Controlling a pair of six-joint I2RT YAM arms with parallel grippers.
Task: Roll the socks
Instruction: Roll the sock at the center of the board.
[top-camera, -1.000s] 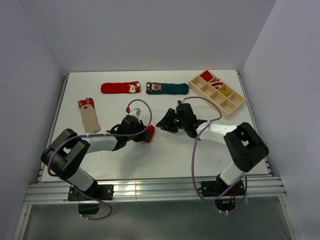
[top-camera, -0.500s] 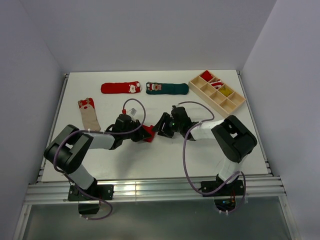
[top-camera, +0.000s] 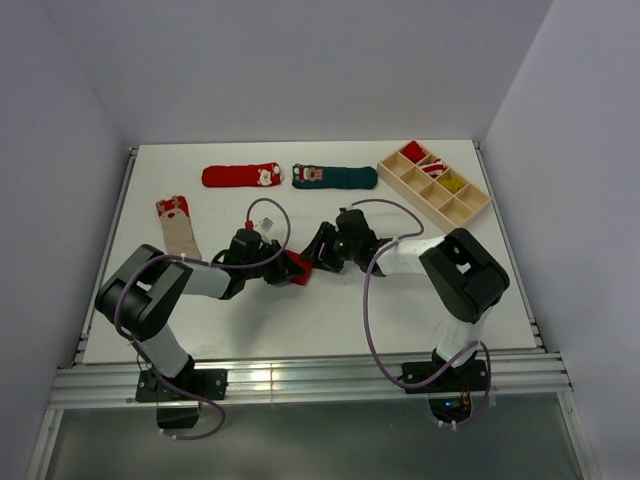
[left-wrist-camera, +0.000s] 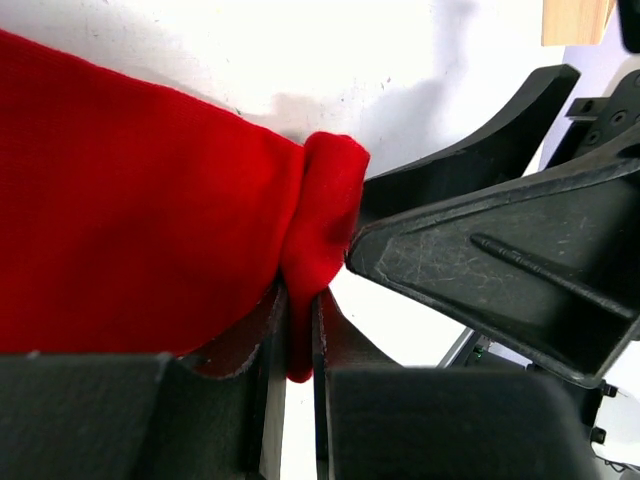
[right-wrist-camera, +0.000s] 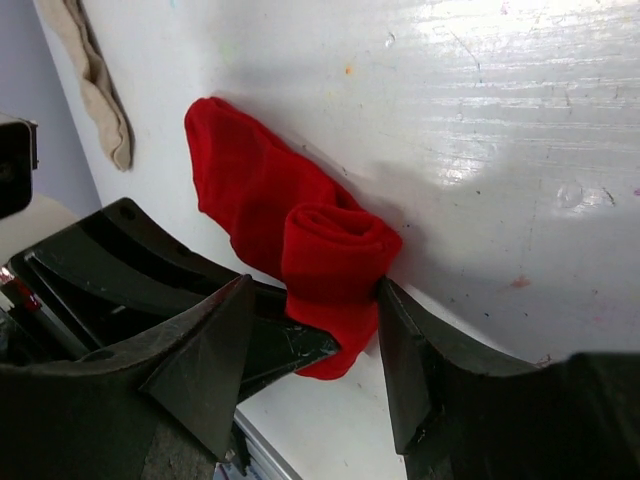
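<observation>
Left gripper (left-wrist-camera: 300, 310) — red sock (left-wrist-camera: 150, 220) (white table (top-camera: 400, 310))

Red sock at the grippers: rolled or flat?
Partly rolled: the red sock has one end curled into a roll; the rest lies flat.

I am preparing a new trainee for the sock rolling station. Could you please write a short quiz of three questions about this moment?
1. True or false: the left gripper is shut on an edge of the red sock.
2. Which sock lies nearest the wooden tray? A) the beige sock B) the green sock C) the sock held between the arms
3. Fill in: the fingers of the right gripper stand on either side of the red sock's ____ end.
Key: 1 true; 2 B; 3 rolled.
</observation>
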